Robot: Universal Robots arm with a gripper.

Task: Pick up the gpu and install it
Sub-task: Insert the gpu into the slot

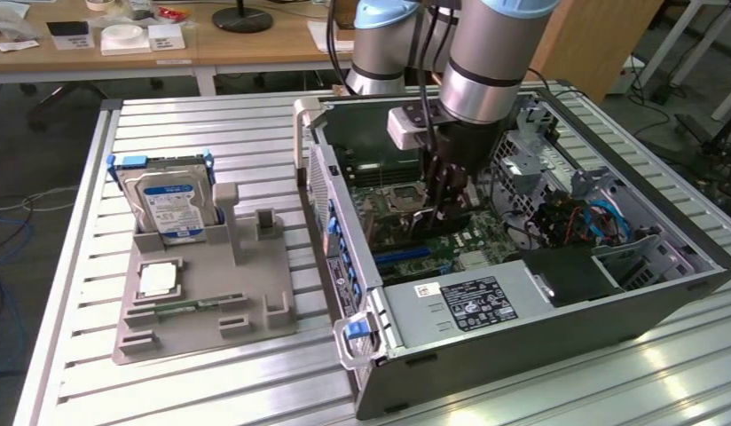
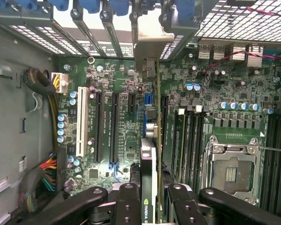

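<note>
Fingers point(image 2: 131, 206), my black jointed pair, clamped on the gpu point(image 2: 149, 180), thin green board edge-on, black cooler, pale metal end, my arm point(image 1: 484, 62) reaching straight down into the open grey case point(image 1: 520, 328), exterior view's centre

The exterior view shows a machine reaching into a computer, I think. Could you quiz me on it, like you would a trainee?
1. True or false: the tool grips the gpu inside the open computer case.
2. Where is the hard drive? A: inside the case. B: upright in the grey holder beside the case. C: in the tool.
3. Fill the gap: the gpu hangs edge-on over the green ____.
Key: 1 true; 2 B; 3 motherboard.
</note>
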